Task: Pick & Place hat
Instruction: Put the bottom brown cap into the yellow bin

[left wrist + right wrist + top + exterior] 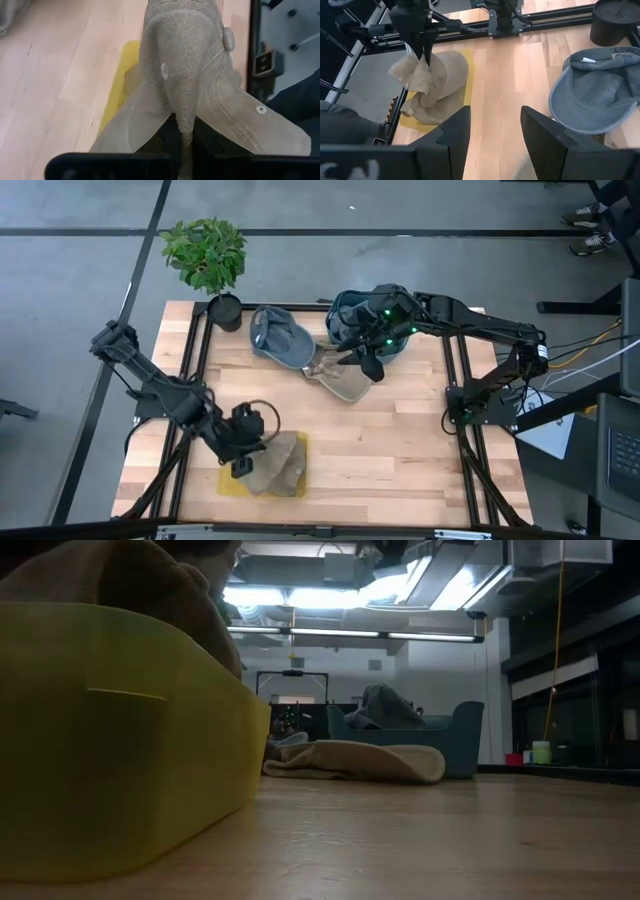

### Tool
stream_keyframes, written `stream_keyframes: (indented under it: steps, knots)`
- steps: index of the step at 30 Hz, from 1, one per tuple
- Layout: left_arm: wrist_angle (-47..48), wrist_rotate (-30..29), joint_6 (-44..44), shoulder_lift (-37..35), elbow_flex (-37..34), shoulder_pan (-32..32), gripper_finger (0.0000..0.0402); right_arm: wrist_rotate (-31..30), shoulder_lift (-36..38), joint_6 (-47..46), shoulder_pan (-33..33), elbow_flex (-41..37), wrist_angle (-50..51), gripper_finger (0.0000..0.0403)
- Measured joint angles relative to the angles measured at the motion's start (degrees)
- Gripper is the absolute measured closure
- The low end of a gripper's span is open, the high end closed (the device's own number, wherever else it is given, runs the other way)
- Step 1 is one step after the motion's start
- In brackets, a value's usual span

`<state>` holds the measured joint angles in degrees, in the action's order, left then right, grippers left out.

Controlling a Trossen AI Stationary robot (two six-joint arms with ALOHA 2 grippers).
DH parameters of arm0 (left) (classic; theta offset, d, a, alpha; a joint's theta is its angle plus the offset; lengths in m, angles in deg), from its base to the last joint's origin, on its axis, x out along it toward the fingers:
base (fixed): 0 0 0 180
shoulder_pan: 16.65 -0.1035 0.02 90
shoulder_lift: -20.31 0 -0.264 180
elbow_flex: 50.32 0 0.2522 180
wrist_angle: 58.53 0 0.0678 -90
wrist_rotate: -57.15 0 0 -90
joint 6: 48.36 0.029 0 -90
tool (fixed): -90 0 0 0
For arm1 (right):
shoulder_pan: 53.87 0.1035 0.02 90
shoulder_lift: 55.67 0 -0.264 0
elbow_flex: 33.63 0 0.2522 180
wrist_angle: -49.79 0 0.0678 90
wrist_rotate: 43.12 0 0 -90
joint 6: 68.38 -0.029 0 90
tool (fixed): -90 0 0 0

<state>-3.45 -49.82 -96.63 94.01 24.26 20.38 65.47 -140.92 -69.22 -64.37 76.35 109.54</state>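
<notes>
A tan hat [280, 465] sits on a yellow tray [228, 483] near the table's near edge. My left gripper [185, 132] is shut on it and also shows in the right wrist view, left gripper [422, 52]. A second tan hat [342, 386] lies flat on the table at mid-table. My right gripper [367, 363] hovers open high above it, touching nothing. A grey-blue hat [280, 340] lies crown-down beside it. A dark teal bin [352, 315] stands at the far edge. My left gripper pinches a raised fold of the tan hat's crown [183, 117] between its two fingers [167, 137], coming from above and pointing down. The pinched fold stands up under the gripper, while the hat's lower part [432, 107] rests on the yellow tray.
A potted plant [207, 255] stands at the table's far left corner. Dark frame rails [195, 360] run along the left and right sides. Bare wood [400, 450] lies between the tray and the right rail. The low view is half filled by the yellow tray [110, 740].
</notes>
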Motion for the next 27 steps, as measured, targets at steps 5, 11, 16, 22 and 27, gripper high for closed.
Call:
stream_keyframes:
  steps: [5, 11, 16, 22, 27]
  knots:
    - [-0.9, -4.0, 1.0, 4.0, 0.0, 1.9, 0.0389, 0.0, 0.0, -0.1, 0.0, 0.0, 0.4, 0.0230]
    - [-1.7, -7.0, 1.0, 7.7, 0.0, 2.3, 0.0389, 0.0, 0.0, -0.2, 0.0, 0.0, 1.0, 0.0230]
    - [-4.8, -7.2, 1.0, 10.0, 0.0, 2.3, 0.0388, 0.0, 0.0, -0.2, 0.0, 0.0, 2.2, 0.0230]
    - [-4.8, -6.8, 0.6, 12.3, 0.0, 2.2, 0.0365, 0.0, 0.0, -0.1, 0.0, 0.0, 2.4, 0.0230]
    - [-3.4, -6.7, -4.1, 12.6, 0.0, 2.2, 0.0323, 0.0, 0.0, -0.1, 0.0, 0.0, 3.0, 0.0230]
